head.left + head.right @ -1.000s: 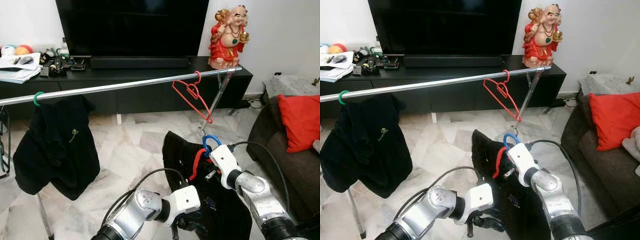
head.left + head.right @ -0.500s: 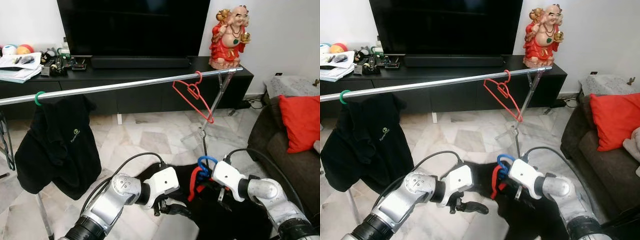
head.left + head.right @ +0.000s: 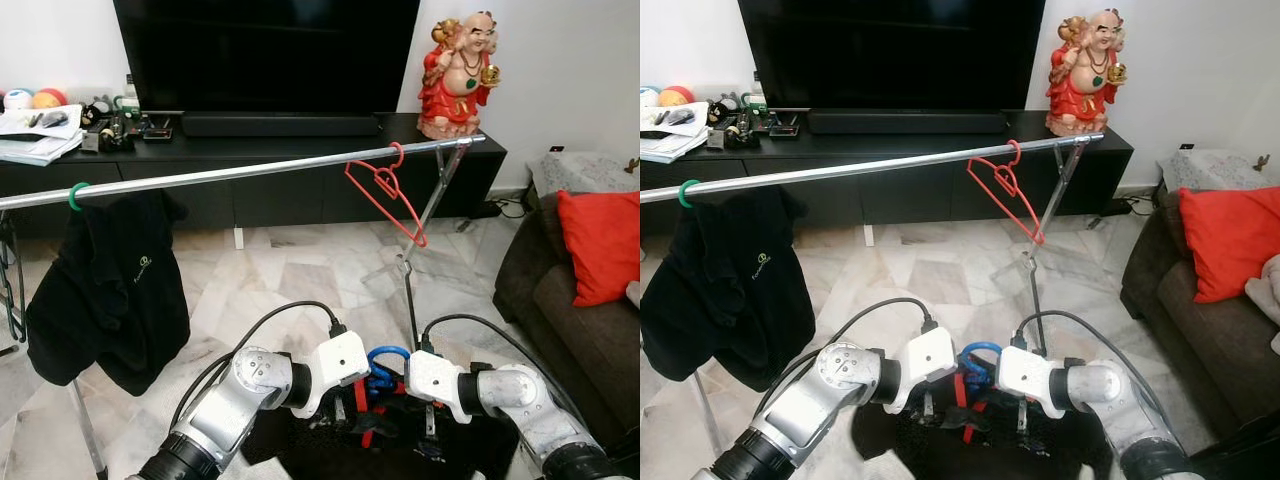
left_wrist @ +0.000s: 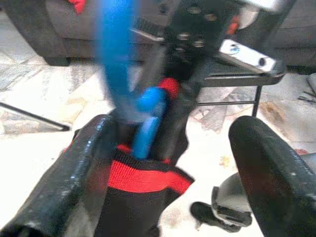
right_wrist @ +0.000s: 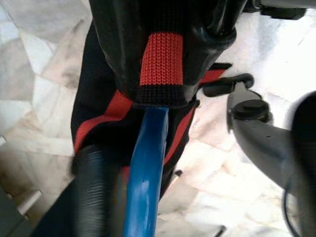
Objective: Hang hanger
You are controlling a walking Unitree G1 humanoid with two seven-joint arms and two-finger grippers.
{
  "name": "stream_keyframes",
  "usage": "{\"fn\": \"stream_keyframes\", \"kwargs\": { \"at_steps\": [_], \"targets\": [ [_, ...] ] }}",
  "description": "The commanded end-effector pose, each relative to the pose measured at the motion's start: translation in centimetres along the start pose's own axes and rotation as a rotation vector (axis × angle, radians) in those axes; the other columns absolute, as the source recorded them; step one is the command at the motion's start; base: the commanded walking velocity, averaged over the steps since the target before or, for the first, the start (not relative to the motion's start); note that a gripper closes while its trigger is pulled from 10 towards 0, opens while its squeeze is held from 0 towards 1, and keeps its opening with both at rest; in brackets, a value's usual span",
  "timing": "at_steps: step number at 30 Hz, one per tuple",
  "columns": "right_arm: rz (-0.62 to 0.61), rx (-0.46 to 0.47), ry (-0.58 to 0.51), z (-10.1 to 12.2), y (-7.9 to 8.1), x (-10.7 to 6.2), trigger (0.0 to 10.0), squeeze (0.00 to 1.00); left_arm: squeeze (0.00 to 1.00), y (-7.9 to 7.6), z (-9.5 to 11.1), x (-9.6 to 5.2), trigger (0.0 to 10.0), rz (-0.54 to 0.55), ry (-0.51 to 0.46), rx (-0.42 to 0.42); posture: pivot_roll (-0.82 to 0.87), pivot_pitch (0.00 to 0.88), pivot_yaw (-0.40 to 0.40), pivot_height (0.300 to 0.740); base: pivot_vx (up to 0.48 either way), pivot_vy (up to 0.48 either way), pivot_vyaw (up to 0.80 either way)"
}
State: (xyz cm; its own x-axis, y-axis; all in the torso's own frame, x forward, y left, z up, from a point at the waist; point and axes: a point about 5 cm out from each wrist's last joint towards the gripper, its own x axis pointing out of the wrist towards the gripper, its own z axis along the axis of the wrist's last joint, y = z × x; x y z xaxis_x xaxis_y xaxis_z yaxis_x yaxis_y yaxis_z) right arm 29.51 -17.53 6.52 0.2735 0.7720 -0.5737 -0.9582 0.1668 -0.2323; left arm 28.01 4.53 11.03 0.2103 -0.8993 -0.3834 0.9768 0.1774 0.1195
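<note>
A clothes rail (image 3: 250, 172) crosses before me, a jacket (image 3: 110, 290) hanging at its left, a hanger (image 3: 385, 190) at its right; TV cabinet (image 3: 260, 160) behind, sofa (image 3: 570, 290) right.

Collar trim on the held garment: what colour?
Red trim on black garment; clearest in right wrist view.

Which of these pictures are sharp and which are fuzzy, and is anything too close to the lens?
Left eye view: evenly daylit and crisp, the silver clothes rail and red wire hanger clear. Left wrist view: the blue plastic hanger hook smears into a blur, very near the lens. Right wrist view: the red knitted collar band is sharp, while the black tool finger beside it is soft.
</note>
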Motion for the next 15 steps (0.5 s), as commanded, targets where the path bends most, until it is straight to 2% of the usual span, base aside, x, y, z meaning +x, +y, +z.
{"fn": "stream_keyframes", "kwargs": {
  "at_steps": [1, 11, 13, 15],
  "targets": [
    [-0.003, -0.047, -0.018, 0.6, -0.4, -0.6, 0.0, 0.0, 1.0, 0.6, 0.4, -0.3, 10.0, 0.021, 0.005, 0.025, -0.08, 0.0, -0.07, 0.74, 0.0, 0.0, 0.0],
    [0.002, -0.059, -0.038, 0.7, -0.3, -0.7, 0.0, 0.0, 1.0, 2.7, -0.3, -3.7, 10.0, 0.076, 0.071, 0.025, -0.08, 0.0, -0.069, 0.74, 0.0, 0.0, 0.0],
    [-0.006, -0.059, -0.037, 0.7, -0.4, -0.6, 0.0, 0.0, 1.0, 2.8, -0.2, -4.0, 10.0, 0.069, 0.058, 0.014, -0.08, 0.0, -0.07, 0.74, 0.0, 0.0, 0.0],
    [-0.027, -0.063, -0.026, 0.7, -0.6, -0.5, 0.0, 0.0, 1.0, 2.1, 0.3, -4.0, 10.0, 0.014, 0.02, 0.008, -0.08, 0.0, -0.07, 0.74, 0.0, 0.0, 0.0]
  ]
}}
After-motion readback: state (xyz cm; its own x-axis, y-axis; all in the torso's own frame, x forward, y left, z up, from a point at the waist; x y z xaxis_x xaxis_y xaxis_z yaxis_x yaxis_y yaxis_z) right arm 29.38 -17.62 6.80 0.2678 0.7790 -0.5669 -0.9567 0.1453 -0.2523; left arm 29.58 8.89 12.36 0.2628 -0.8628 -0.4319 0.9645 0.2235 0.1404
